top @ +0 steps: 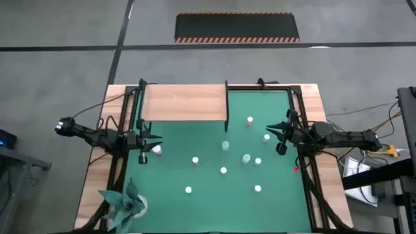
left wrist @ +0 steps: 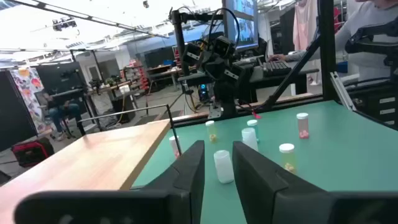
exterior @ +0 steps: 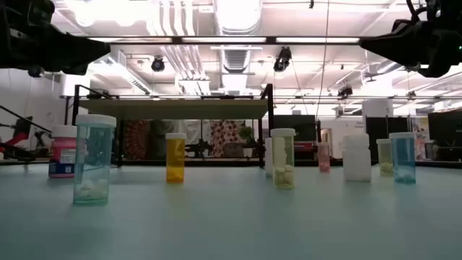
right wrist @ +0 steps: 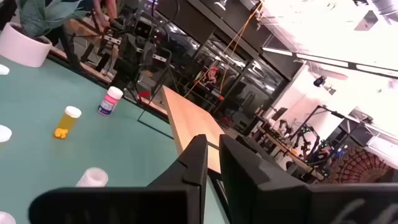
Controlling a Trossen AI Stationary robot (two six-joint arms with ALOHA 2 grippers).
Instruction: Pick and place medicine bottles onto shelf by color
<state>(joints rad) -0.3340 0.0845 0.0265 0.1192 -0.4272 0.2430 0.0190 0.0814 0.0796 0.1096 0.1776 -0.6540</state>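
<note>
You have ten medicine bottles (top: 223,170) standing on the green mat (top: 175,156), scattered from three to nine o'clock (none on the shelf (top: 183,103) at eleven). Two grippers, both empty: left gripper (top: 158,140) at nine, fingers narrowly parted; right gripper (top: 276,137) at three, fingers closed.

Two dark jointed arms (top: 97,134) trailing black cables

from my seat the shelf (top: 182,103) reads as pale, smooth wood with thin black metal posts. the mat (top: 214,195) is matt green. some of the medicine bottles (exterior: 94,170) look like clear tinted plastic, glossy, under opaque white caps. the plant (top: 123,203) seems folded paper in a white pot.
</note>
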